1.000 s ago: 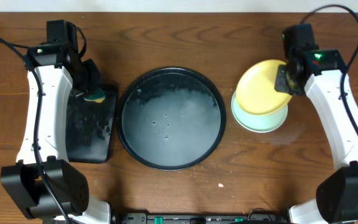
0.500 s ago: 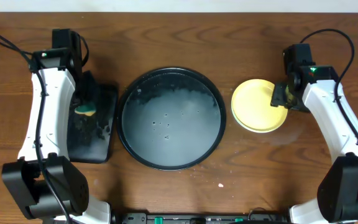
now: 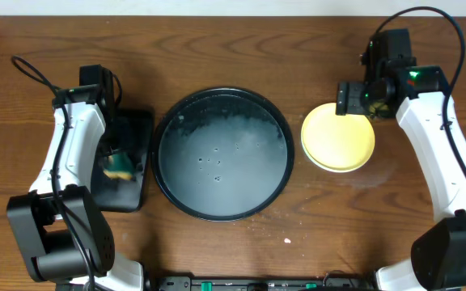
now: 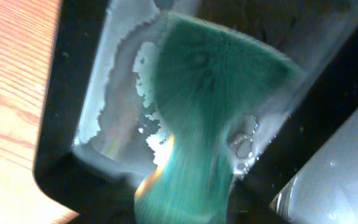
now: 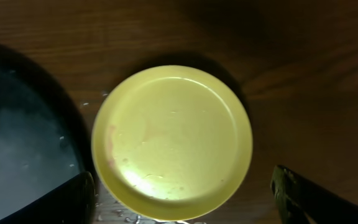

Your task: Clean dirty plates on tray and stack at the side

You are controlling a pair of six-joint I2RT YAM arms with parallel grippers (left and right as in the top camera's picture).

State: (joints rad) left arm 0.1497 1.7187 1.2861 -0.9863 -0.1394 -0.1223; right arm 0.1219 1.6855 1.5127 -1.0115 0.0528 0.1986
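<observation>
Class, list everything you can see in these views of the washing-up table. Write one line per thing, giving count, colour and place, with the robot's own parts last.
table: one, brown wood, under everything
round tray: one, black, wet with suds, centre of the table
rectangular tray: one, black, left of the round tray
sponge: one, green and yellow, between the left tool's fingers, just above the rectangular tray
plate: one, yellow, on top of a stack right of the round tray; a pale rim shows beneath, the number underneath is hidden
cables: two, black, one looping by each arm
left arm: one, white and black, left edge
right arm: one, white and black, right edge
left tool: one, black, around the sponge; opening unclear
right tool: one, black, open and empty, over the plate's far edge
</observation>
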